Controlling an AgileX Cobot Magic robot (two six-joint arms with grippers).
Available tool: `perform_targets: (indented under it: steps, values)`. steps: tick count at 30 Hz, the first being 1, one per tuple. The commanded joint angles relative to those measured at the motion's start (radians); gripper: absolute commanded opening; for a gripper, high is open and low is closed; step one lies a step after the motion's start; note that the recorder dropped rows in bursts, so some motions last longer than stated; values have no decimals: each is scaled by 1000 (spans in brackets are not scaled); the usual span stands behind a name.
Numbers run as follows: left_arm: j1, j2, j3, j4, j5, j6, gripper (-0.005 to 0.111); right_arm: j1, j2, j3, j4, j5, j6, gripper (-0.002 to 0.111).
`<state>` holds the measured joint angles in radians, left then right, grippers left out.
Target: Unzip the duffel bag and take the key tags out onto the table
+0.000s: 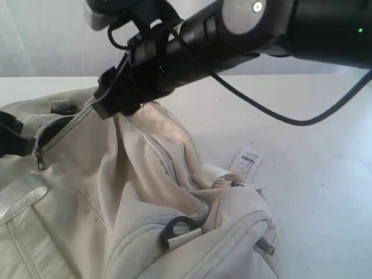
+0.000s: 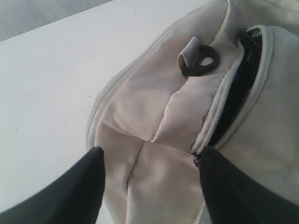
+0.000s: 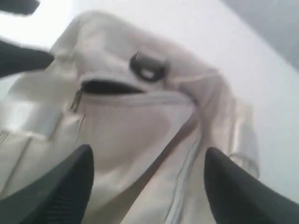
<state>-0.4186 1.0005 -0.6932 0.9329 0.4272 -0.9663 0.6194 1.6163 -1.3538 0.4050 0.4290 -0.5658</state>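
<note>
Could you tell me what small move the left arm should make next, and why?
Probably lower the left gripper and close its open fingers on the small dark zipper pull, to draw it further. The cream fabric duffel bag is only partly unzipped: a narrow gap shows dark lining, and no key tags are visible yet.

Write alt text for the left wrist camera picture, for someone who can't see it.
A cream duffel bag lies on a white table, its zipper partly open onto dark lining. The left hand hangs open by it, empty.
</note>
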Motion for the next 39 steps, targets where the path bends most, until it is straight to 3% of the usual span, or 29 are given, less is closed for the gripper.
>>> perform_targets:
  steps: [1,6,16,29,33,39]
  values:
    - [-7,32,5,5,10,-1,60,-1,67,-1,-4,-241,-14,63]
    - [-7,89,5,53,4,-52,60,-1,186,-24,-4,-409,-14,63]
    - [-7,119,5,179,8,-163,60,2,433,-161,8,-485,-9,58]
    - [-7,119,5,228,36,-188,60,2,466,-195,4,63,-4,58]
    - [-7,119,5,228,47,-188,60,2,466,-195,-7,64,-4,58]
    - [-7,119,5,228,47,-188,60,2,447,-195,-11,-110,-35,58]
